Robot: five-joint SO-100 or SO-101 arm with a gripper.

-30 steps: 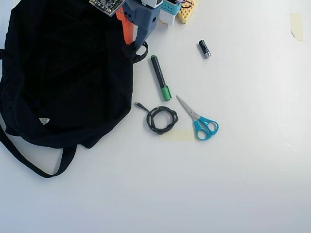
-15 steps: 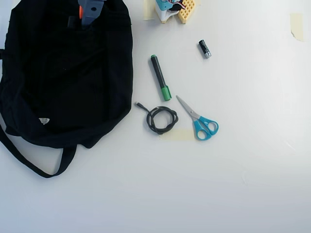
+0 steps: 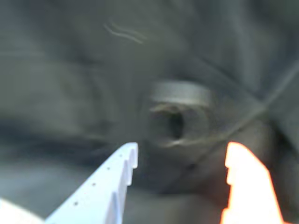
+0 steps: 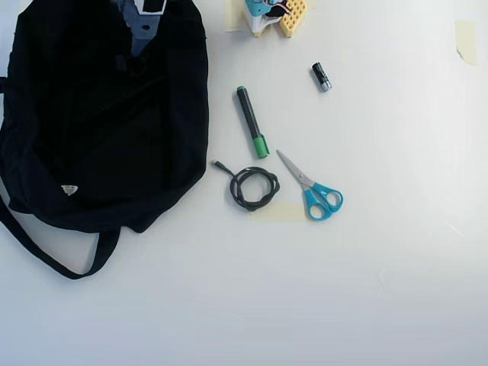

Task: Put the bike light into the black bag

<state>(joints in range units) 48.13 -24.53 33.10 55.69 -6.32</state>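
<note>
The pincer (image 3: 180, 154) hangs over the black bag (image 4: 84, 145) with its fingers apart and empty; the bike light (image 3: 175, 122) (badly blurred) lies on the dark fabric below.

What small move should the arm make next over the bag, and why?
Probably lift the claw straight up and out of the black bag. In the wrist view its fingers stand apart with nothing between them, and a small blurred thing, likely the bike light, lies on dark fabric beyond them, so the drop seems done.
</note>
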